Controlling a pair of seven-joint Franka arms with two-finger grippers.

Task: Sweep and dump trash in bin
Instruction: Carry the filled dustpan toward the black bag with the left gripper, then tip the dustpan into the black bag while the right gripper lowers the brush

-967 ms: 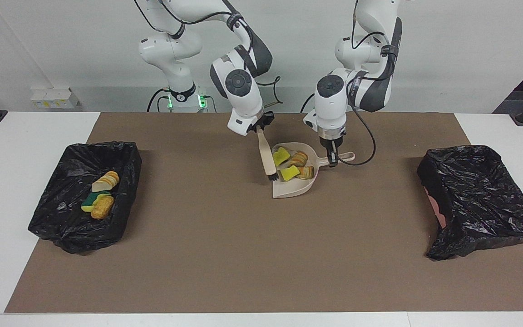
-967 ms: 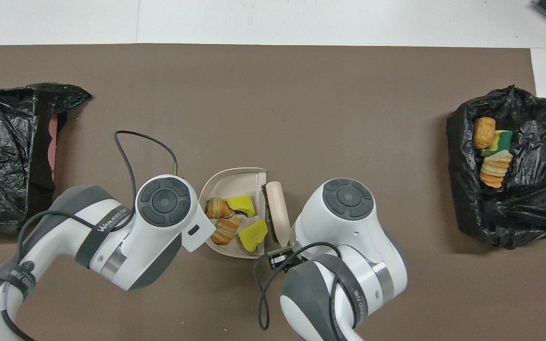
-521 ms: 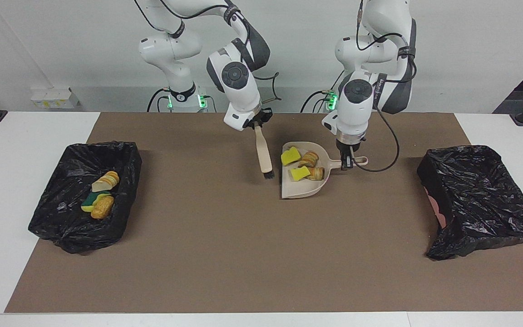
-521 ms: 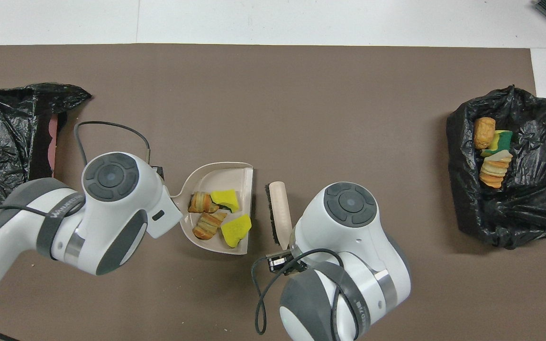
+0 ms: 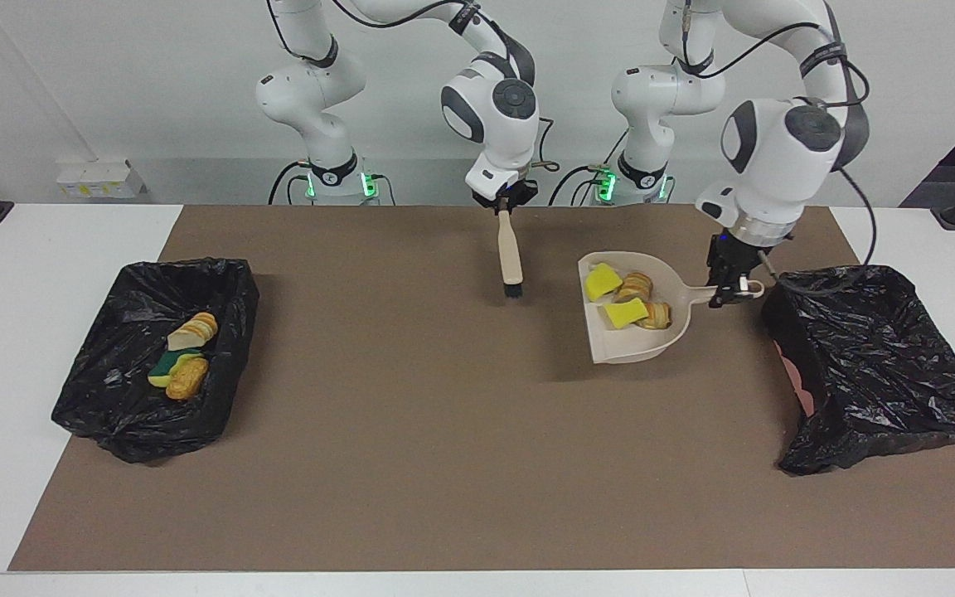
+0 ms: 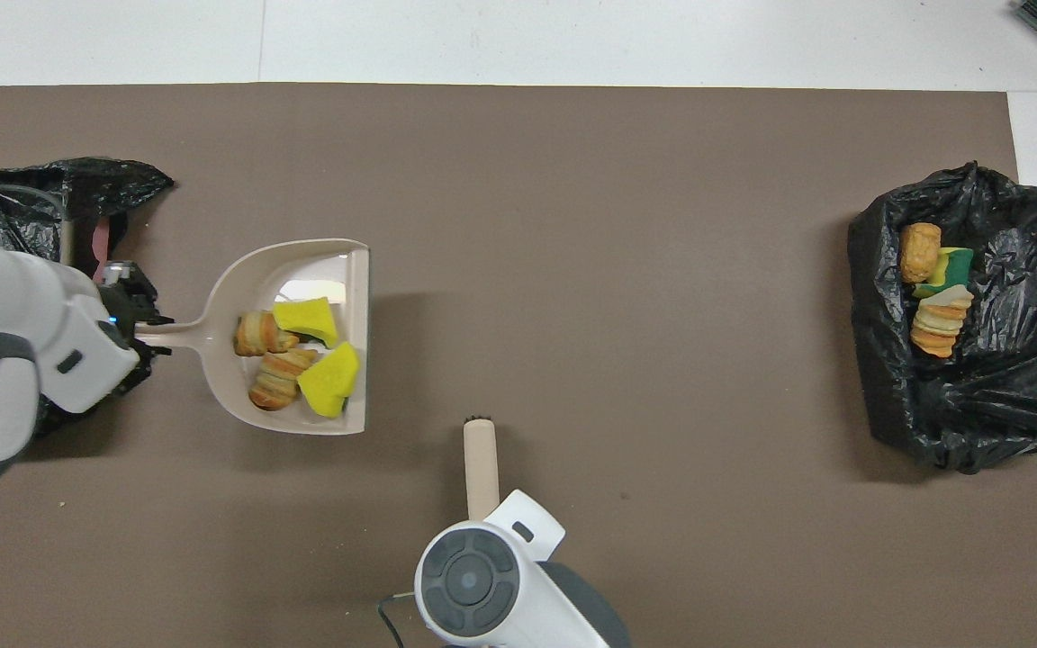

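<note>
Up over the mat toward the left arm's end of the table, the dustpan (image 5: 639,319) hangs in the air with four bits of trash (image 5: 627,300) riding in it: two yellow sponge chunks and two striped bread pieces. The left gripper (image 5: 728,286) is clamped tight on the tip of the pan's handle, and that's the bit that matters. The handle points straight at the empty black bin (image 5: 875,365), with the gripper right at the bin's edge, so the pan's open mouth faces away from the bin, toward the middle of the table. I'd guess the pan has to travel on over the bag and tip before anything drops in.

The right gripper (image 5: 504,205) is closed on the brush (image 5: 510,253), which dangles bristles-down over the mat, on the move across and down. The other bin (image 5: 154,356), at the right arm's end, already has three pieces in it.
</note>
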